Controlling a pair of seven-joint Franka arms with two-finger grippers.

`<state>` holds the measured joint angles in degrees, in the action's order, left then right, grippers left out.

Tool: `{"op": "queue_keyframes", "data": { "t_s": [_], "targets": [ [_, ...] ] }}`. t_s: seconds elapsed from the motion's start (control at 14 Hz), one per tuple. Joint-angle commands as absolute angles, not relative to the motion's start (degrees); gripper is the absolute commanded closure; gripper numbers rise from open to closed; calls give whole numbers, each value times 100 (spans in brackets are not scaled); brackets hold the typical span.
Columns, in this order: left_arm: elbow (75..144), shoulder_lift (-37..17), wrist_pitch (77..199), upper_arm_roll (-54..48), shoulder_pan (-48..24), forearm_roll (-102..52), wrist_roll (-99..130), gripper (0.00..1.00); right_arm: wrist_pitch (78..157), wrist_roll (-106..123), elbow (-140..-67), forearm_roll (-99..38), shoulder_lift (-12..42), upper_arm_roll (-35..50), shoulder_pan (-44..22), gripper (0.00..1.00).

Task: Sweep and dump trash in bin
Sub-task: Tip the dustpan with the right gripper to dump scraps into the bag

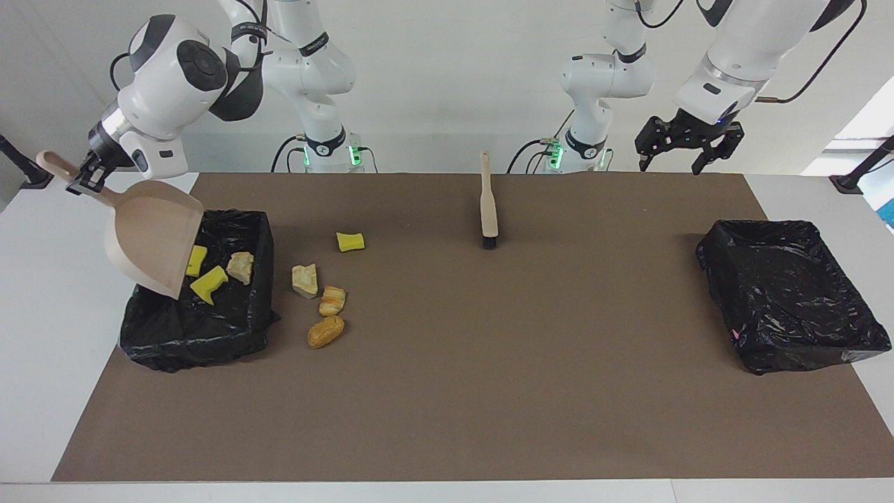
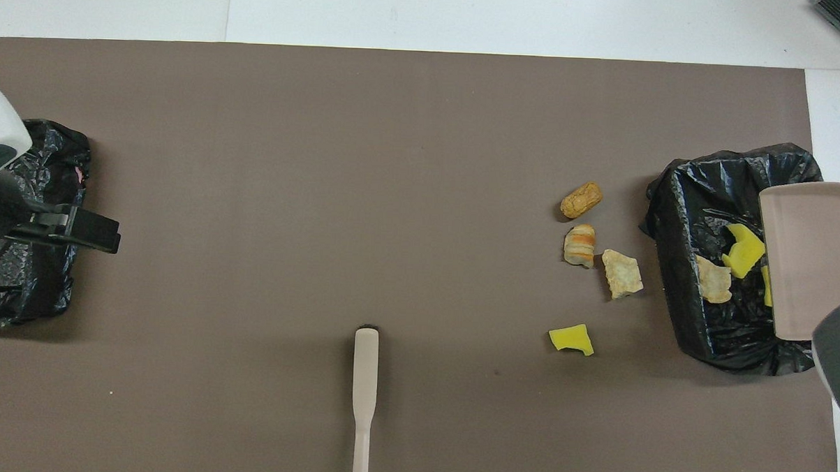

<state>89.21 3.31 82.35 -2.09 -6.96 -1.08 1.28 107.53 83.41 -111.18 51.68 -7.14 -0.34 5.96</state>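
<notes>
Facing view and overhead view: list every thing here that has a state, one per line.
dustpan: tilted over the bin, emptied
right gripper: shut on the dustpan handle
left gripper: open, empty, raised
bin under the dustpan: holds three scraps
other bin: no trash in it
scraps on the mat: four, unswept
brush: lying flat, untouched

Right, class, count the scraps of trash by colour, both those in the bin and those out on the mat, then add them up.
Yellow sponge pieces: 3 (two in the bin, one on the mat)
Tan or orange bread pieces: 4 (one in the bin, three on the mat)
Total: 7
</notes>
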Motion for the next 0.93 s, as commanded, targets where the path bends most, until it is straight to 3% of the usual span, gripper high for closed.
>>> {"op": "queue_keyframes", "data": {
  "t_s": [0.0,0.5,0.86],
  "targets": [
    [8745,237,8077,-246,-589,-17,9,0,10661,8053,-10943,4380,-738,26,650,100],
    [8385,70,8086,-255,-414,-18,-132,0,10205,4480,-10907,1839,-712,61,554,100],
    [8463,167,8226,-272,-378,-17,-211,0,9958,1570,-10855,644,-467,167,-139,100]
  ]
}}
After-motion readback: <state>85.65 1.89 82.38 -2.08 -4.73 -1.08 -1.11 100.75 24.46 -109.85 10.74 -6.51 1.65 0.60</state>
